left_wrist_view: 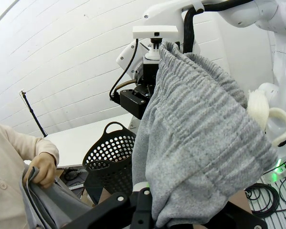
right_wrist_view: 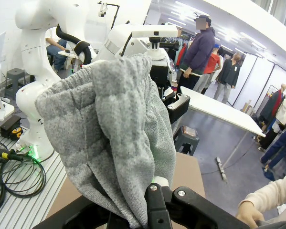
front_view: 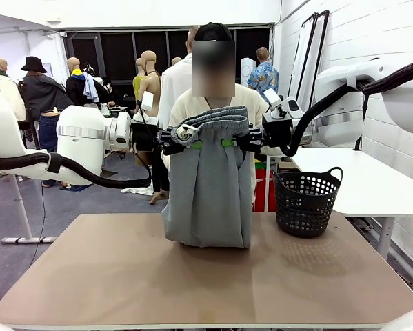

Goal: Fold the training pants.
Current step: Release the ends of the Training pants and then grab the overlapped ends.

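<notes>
The light grey training pants [front_view: 209, 186] hang from their gathered waistband over the middle of the table, and their lower end rests on the tabletop. My left gripper [front_view: 194, 144] is shut on the waistband's left side, my right gripper [front_view: 228, 143] on its right side, close together. In the left wrist view the grey fabric [left_wrist_view: 200, 129] bulges over my left gripper [left_wrist_view: 142, 188]. The right wrist view shows the bunched waistband [right_wrist_view: 114, 124] pinched in my right gripper [right_wrist_view: 157, 185]. A person stands behind the pants, one hand [left_wrist_view: 40, 169] holding grey fabric lower down.
A black perforated basket [front_view: 306, 201] stands on the brown table [front_view: 192, 283] to the right of the pants. A white table [front_view: 361, 176] sits beyond at the right. Cables lie on the floor by the arm bases [right_wrist_view: 9, 162].
</notes>
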Controlling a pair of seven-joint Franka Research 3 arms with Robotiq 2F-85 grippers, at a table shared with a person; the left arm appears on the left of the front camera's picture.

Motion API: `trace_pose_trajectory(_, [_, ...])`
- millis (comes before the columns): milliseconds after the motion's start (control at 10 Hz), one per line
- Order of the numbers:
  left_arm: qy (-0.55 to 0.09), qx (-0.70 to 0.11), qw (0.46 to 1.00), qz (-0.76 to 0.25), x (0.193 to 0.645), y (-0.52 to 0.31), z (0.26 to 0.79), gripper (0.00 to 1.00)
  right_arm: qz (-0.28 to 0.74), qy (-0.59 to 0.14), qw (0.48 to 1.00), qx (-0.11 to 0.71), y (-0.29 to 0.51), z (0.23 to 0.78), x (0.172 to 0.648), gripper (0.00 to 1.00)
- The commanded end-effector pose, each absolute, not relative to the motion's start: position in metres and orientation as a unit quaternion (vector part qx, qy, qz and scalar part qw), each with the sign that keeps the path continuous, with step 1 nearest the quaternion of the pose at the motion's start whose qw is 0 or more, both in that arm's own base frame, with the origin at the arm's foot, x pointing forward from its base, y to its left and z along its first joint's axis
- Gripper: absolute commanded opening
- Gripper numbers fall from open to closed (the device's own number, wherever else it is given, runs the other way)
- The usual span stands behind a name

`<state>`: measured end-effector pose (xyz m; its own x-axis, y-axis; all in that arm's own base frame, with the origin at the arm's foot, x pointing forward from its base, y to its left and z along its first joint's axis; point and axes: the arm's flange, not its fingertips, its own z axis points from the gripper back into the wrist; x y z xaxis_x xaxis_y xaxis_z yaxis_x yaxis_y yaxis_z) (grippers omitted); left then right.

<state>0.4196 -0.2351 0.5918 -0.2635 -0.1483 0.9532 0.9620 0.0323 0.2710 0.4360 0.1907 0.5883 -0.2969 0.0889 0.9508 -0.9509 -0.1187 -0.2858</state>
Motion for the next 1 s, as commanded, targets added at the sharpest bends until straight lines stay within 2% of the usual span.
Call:
trace_pose_trajectory(0, [-0.544,-0.375,0.475,-0.581,0.4161,-0.2357,0.5946,0.0,0.619,-0.516,0.417,0.421,0.1923,0.59,0.4349,0.0])
trace_pose_trajectory(900, [-0.544,-0.375,0.475,-0.581,0.4161,-0.2357,0.5946,0.0,0.619,-0.516,0.417,0.421,0.1923,0.59,0.4349,0.0])
